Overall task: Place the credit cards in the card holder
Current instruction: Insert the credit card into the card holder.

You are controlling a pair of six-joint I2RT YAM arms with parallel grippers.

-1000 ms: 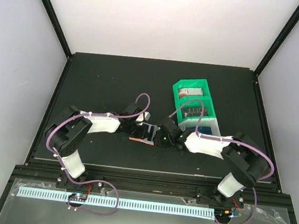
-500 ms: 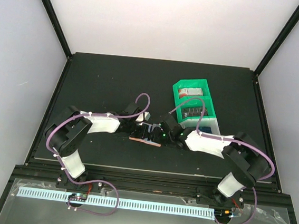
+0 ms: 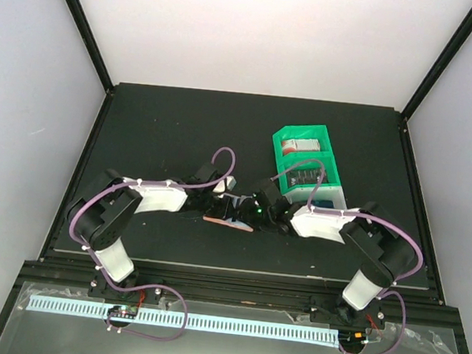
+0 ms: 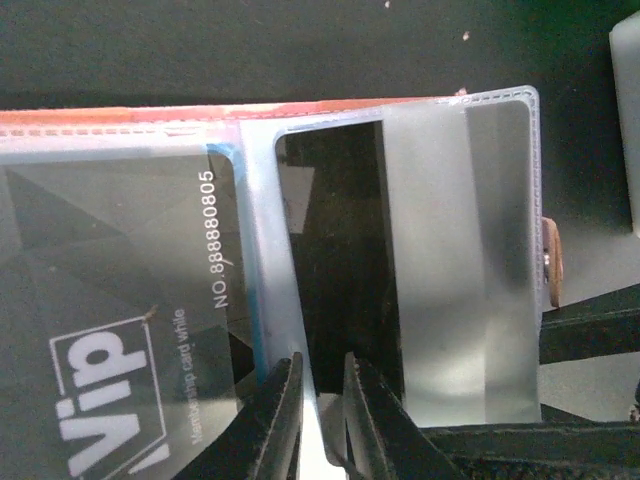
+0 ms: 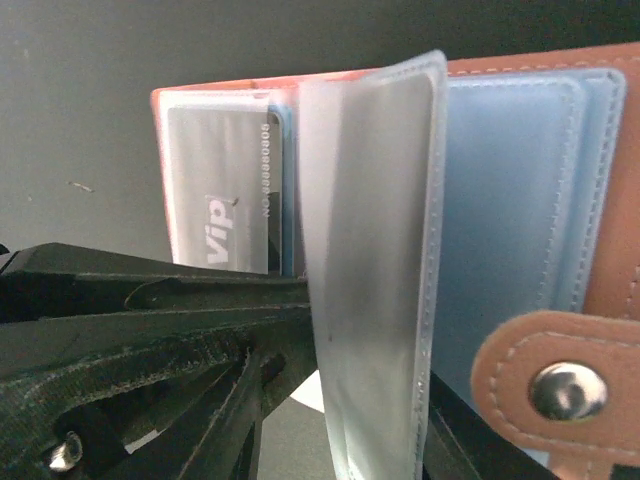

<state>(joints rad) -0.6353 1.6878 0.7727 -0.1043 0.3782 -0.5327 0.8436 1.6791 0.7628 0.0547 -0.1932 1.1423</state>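
**A:** So how far along does the job look?

**B:** Early, most likely. Nearest the arms, the salmon card holder lies open on the black table between the two grippers. One card is seen stowed, the dark Vip card, lying inside a clear sleeve. The sleeve just beside it holds another dark card, partway across it.

**A:** And what are the grippers doing?

**B:** The left gripper has its jaws almost together at the lower edge of the sleeve page, astride the seam between the two pockets. Whether it is pinching or letting go cannot be told. The right gripper grasps a clear sleeve leaf and holds it raised off the blue inner pocket. The snap tab hangs loose beside it.

**A:** What is left, then?

**B:** Farther back, just past the right gripper, stands the green-and-white bin. The blue card is in its nearest compartment, the dark card in the middle one and the red-and-white card in the farthest. All three would have to be fetched and slid in, so most of the work seems to lie ahead.

**A:** Any legible writing?

**B:** One stowed card reads "Vip", "NO.888880805" and a small line starting "Membership card while". Print on the bin's cards is too small to read.
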